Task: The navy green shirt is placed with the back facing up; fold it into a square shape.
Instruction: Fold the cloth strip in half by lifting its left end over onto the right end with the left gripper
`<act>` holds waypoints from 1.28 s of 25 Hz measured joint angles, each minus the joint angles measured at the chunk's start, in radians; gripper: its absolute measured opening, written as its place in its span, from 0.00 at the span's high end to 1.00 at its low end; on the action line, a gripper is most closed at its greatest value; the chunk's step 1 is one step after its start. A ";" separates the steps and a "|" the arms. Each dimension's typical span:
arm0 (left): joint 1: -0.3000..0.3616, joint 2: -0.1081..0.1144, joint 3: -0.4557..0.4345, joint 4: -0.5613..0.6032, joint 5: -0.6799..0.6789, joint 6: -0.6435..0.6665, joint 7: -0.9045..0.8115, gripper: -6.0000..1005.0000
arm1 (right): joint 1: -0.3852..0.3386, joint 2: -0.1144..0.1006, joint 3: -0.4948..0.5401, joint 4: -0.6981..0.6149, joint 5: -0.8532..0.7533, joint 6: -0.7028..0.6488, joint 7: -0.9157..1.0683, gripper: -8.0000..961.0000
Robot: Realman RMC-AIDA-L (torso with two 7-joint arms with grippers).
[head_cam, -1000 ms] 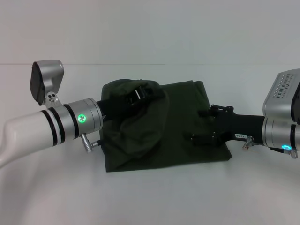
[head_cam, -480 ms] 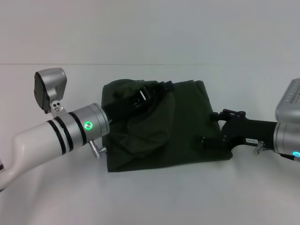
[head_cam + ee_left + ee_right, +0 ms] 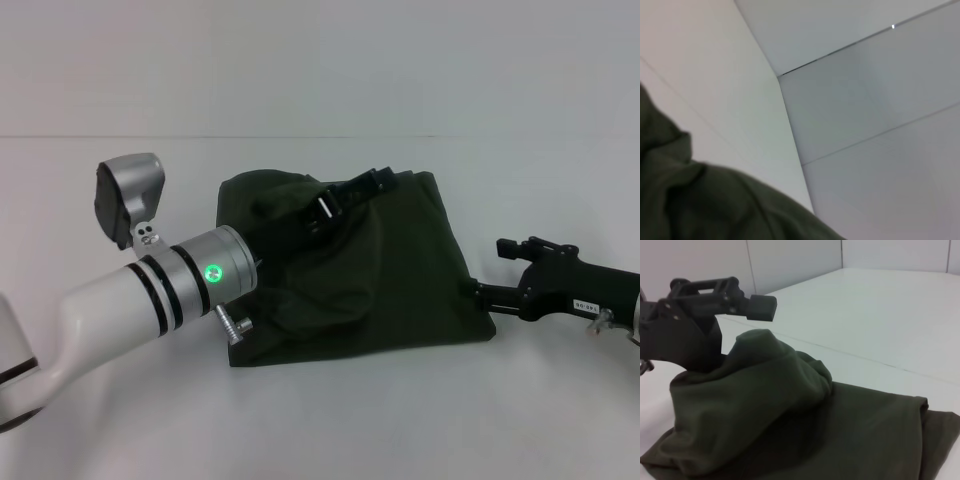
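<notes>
The navy green shirt (image 3: 410, 270) lies partly folded in the middle of the white table (image 3: 320, 420). My left gripper (image 3: 365, 183) reaches in from the lower left over the shirt's far part. It is opening over a raised fold of the cloth, which bunches up beneath it. In the right wrist view the left gripper (image 3: 757, 305) hangs above the lifted mound of the shirt (image 3: 850, 430). My right gripper (image 3: 487, 268) stands open at the shirt's right edge, with nothing in it. The left wrist view catches only a dark corner of the shirt (image 3: 715, 205).
Bare white tabletop surrounds the shirt on all sides. The table's far edge meets a pale wall (image 3: 320, 70) behind it. Wall panels (image 3: 865, 125) fill most of the left wrist view.
My left gripper has moved right across the shirt, carrying the raised fold with it. My right gripper has drawn back to the right, off the shirt to its edge.
</notes>
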 joint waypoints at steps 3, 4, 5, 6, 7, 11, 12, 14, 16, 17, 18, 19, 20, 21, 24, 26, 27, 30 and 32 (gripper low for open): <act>-0.010 0.000 0.024 0.013 0.003 -0.018 0.030 0.21 | -0.002 0.000 0.001 0.001 0.000 -0.004 -0.001 0.05; -0.014 0.000 0.042 0.023 0.003 -0.023 0.033 0.17 | -0.003 0.000 0.002 0.003 0.000 -0.005 -0.001 0.05; -0.019 0.001 0.064 0.035 0.003 -0.029 0.035 0.13 | -0.003 0.000 0.002 0.004 0.000 -0.005 -0.001 0.05; -0.022 0.001 0.085 0.043 0.003 -0.034 0.034 0.10 | -0.003 0.000 0.002 0.005 0.000 -0.007 -0.001 0.05; -0.027 0.003 0.134 0.060 0.003 -0.047 0.024 0.09 | -0.003 0.000 0.002 0.006 0.000 -0.010 -0.001 0.05; -0.037 0.010 0.385 0.171 0.004 -0.123 -0.094 0.08 | -0.003 0.001 0.002 0.006 0.000 -0.016 -0.001 0.05; -0.037 0.010 0.409 0.184 0.005 -0.130 -0.109 0.08 | -0.004 0.002 0.001 0.006 0.000 -0.016 -0.001 0.05; -0.036 0.016 0.517 0.255 0.026 -0.156 -0.202 0.08 | -0.004 0.002 0.000 0.006 0.000 -0.017 -0.001 0.05; -0.035 0.020 0.594 0.332 0.076 -0.164 -0.292 0.08 | -0.004 0.002 -0.001 0.006 0.000 -0.017 -0.001 0.05; -0.037 0.022 0.616 0.370 0.111 -0.163 -0.337 0.08 | -0.003 0.002 -0.002 0.007 0.000 -0.017 -0.001 0.05; -0.040 0.021 0.631 0.408 0.152 -0.160 -0.384 0.08 | -0.003 0.002 -0.003 0.007 0.000 -0.017 -0.001 0.05; -0.045 0.020 0.638 0.438 0.180 -0.157 -0.415 0.08 | -0.003 0.002 -0.003 0.008 0.000 -0.017 -0.001 0.05; -0.050 0.018 0.640 0.459 0.201 -0.151 -0.439 0.09 | -0.003 0.003 -0.004 0.009 0.000 -0.017 -0.001 0.05; -0.062 0.016 0.641 0.481 0.221 -0.142 -0.463 0.09 | -0.003 0.003 -0.004 0.009 0.000 -0.017 -0.001 0.05; -0.101 0.014 0.646 0.498 0.243 -0.122 -0.502 0.09 | -0.007 0.003 -0.005 0.010 0.000 -0.017 -0.001 0.05; -0.127 0.014 0.650 0.499 0.255 -0.122 -0.517 0.09 | -0.012 0.003 -0.005 0.010 0.000 -0.017 -0.001 0.05; -0.138 0.014 0.653 0.499 0.260 -0.122 -0.521 0.09 | -0.016 0.002 -0.004 0.010 0.000 -0.017 -0.001 0.05; -0.146 0.013 0.653 0.501 0.261 -0.126 -0.523 0.09 | -0.027 0.001 -0.003 0.005 0.000 -0.017 -0.001 0.05; -0.138 0.013 0.641 0.511 0.259 -0.121 -0.523 0.08 | -0.036 -0.001 0.000 0.001 0.000 -0.017 -0.001 0.05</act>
